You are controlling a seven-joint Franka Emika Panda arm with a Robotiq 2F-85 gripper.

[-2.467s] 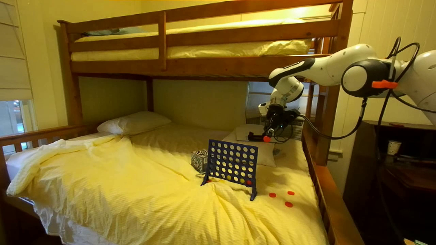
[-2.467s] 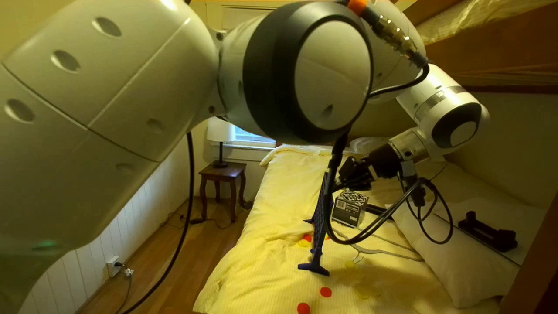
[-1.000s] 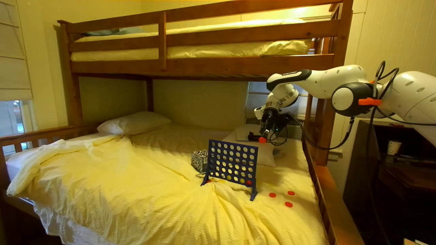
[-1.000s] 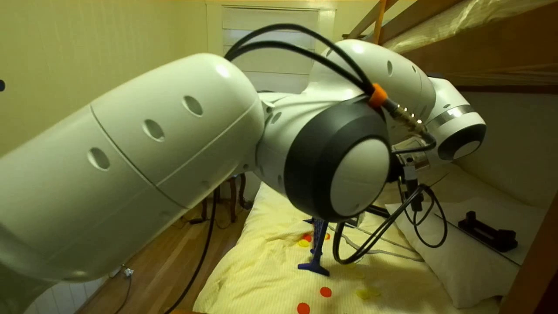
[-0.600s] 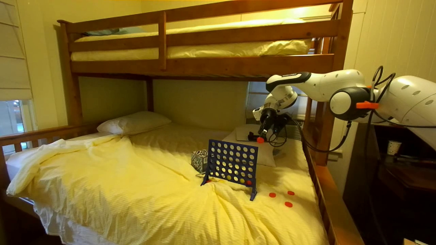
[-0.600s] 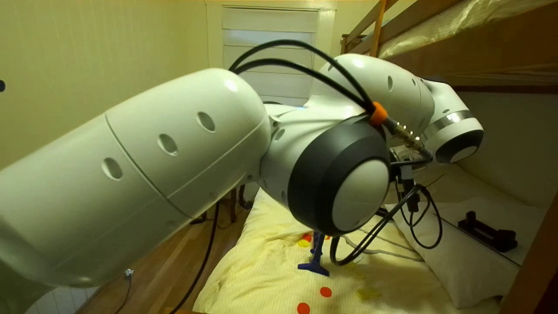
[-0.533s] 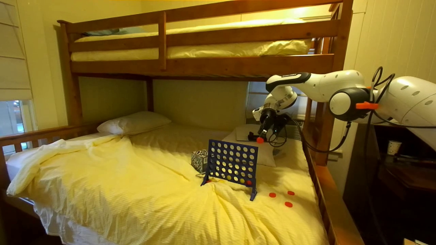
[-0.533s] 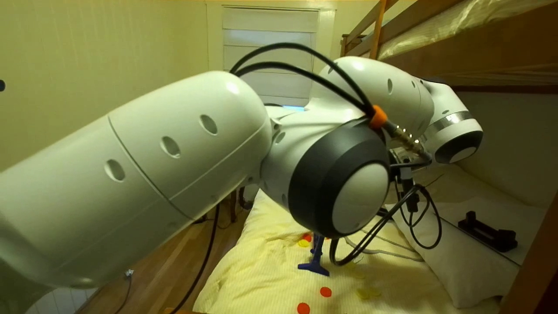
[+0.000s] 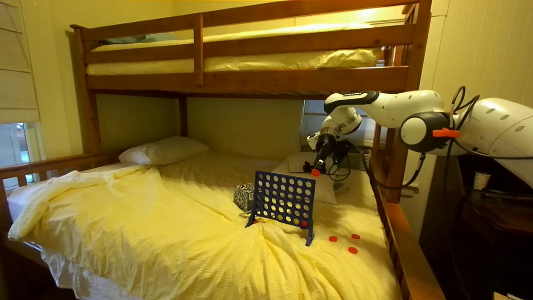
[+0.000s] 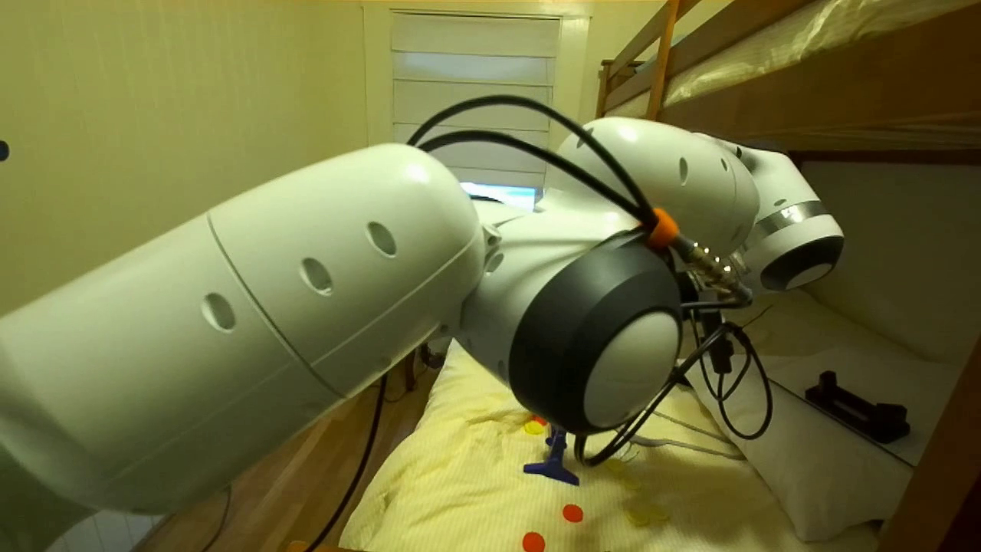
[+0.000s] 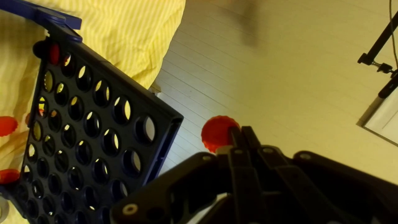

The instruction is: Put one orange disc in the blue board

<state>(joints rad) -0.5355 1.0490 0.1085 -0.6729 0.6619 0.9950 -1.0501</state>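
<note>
An orange disc [image 11: 216, 132] is pinched at the tips of my gripper [image 11: 242, 128], seen on edge of the fingers in the wrist view. The blue board [image 11: 102, 124] stands left of it there, its slotted top rim facing the disc, with a gap between them in the picture. In an exterior view the held disc [image 9: 315, 172] appears just above the top right corner of the upright board [image 9: 284, 198], below my gripper [image 9: 318, 165]. A red-orange disc [image 9: 304, 223] sits in the board's bottom right hole. In an exterior view the arm hides my gripper and most of the board.
Three loose orange discs [image 9: 333, 238] lie on the yellow bedspread right of the board. A patterned box [image 9: 243, 196] stands behind it. Yellow discs [image 10: 647, 515] and a hanger [image 10: 690, 445] lie nearby. The upper bunk's rail [image 9: 258, 81] runs overhead; a wooden bed rail [image 9: 410, 250] borders the right.
The arm's elbow has sunk. My gripper has drifted left in an exterior view, carrying the disc closer to the board's top right corner. The board and loose discs have stayed put.
</note>
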